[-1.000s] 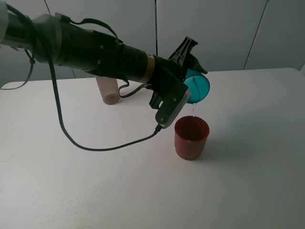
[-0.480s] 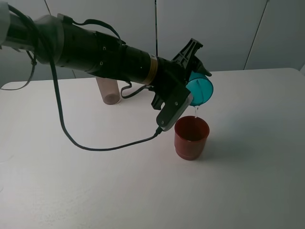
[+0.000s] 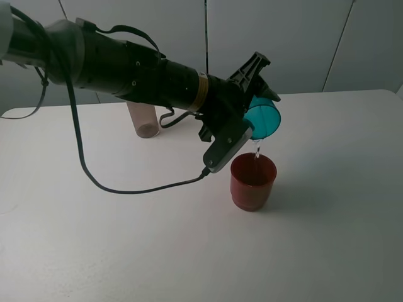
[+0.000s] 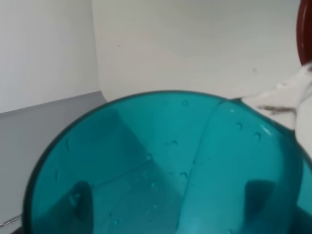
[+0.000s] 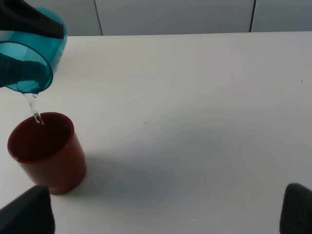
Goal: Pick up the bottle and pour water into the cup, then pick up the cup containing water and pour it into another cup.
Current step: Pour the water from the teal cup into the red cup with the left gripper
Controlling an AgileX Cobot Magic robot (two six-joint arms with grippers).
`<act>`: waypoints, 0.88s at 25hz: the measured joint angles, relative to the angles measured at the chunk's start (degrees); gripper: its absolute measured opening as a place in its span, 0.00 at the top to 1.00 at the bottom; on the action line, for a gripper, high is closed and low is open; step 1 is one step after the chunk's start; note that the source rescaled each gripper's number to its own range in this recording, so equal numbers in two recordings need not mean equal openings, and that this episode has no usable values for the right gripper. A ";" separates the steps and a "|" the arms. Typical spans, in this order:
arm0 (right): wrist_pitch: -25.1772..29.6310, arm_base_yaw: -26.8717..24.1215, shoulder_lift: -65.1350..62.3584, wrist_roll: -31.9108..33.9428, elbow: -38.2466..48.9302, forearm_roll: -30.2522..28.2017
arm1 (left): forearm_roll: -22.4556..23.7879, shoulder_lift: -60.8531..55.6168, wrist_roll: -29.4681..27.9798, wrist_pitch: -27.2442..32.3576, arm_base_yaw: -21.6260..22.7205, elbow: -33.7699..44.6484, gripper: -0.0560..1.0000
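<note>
Teal cup (image 3: pixel 262 118) pinched by left end effector (image 3: pixel 257 94) — shifted right, tipped further vs. earlier.

The cup (image 3: pixel 262 117) is translucent teal, another cup (image 3: pixel 252 182) dark red, the bottle (image 3: pixel 143 120) smoky grey-brown, the table (image 3: pixel 327 226) white.

glossy translucent teal plastic cup (image 3: pixel 261 117); shiny dark red plastic cup (image 3: pixel 252 182); matt white table (image 3: pixel 327 220).

arm (image 3: pixel 126 66): black, cylindrical | band (image 3: pixel 199 91): tan | cable (image 3: pixel 82 157): black, looping | wrist camera (image 3: pixel 225 146): grey
</note>
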 joint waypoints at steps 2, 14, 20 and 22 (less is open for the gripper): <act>0.00 0.00 0.00 0.00 0.00 0.00 | -0.34 0.00 1.24 0.00 0.00 0.00 0.87; 0.00 0.00 0.00 0.00 0.00 0.00 | -1.80 0.00 8.86 0.00 -0.13 0.00 0.87; 0.00 0.00 0.00 0.00 0.00 0.00 | -1.90 0.00 11.16 0.00 -0.13 0.00 0.87; 0.00 0.00 0.00 0.00 0.00 0.00 | -2.25 0.00 13.11 -0.35 -0.13 0.00 0.87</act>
